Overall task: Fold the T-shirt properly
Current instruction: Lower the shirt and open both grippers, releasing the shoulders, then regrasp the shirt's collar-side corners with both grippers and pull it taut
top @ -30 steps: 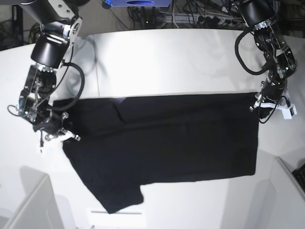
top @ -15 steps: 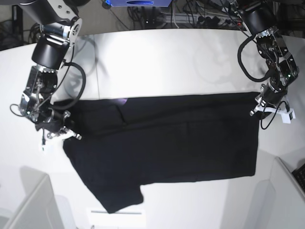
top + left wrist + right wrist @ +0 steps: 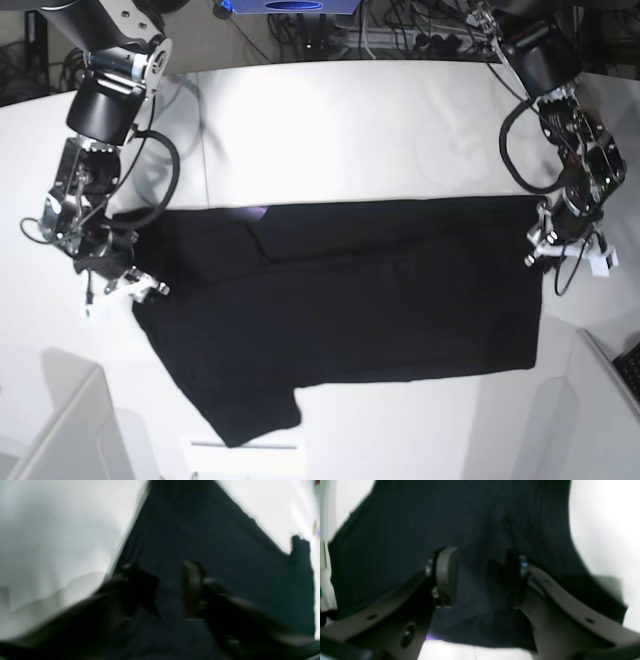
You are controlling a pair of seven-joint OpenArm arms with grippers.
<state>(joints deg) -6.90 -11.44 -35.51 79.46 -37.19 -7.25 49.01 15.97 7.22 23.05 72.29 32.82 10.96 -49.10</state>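
Both sets of jaws stand parted with nothing between them. In the left wrist view, blurred by motion, we see the left gripper with a gap between its two dark fingers, black cloth lying beneath the gap and not pinched. In the right wrist view the right gripper shows the same: two fingers spread wide above the cloth, released.

We count one T-shirt, black and plain on the side that faces up, spread flat across the middle of the white surface. It lies as a broad band running across the base view, with one sleeve or flap jutting toward the near edge at the lower left. A tiny spot of purple shows at its far edge, and a sliver of purple also peeks out under the cloth edge in the right wrist view. We can read no brand, label or writing on it.

We count two arms. In the base view the right one hangs over the shirt's left end, the left one just beside its right end, at the far corner.

Beyond the surface's far edge lie tangled cables and a blue object.
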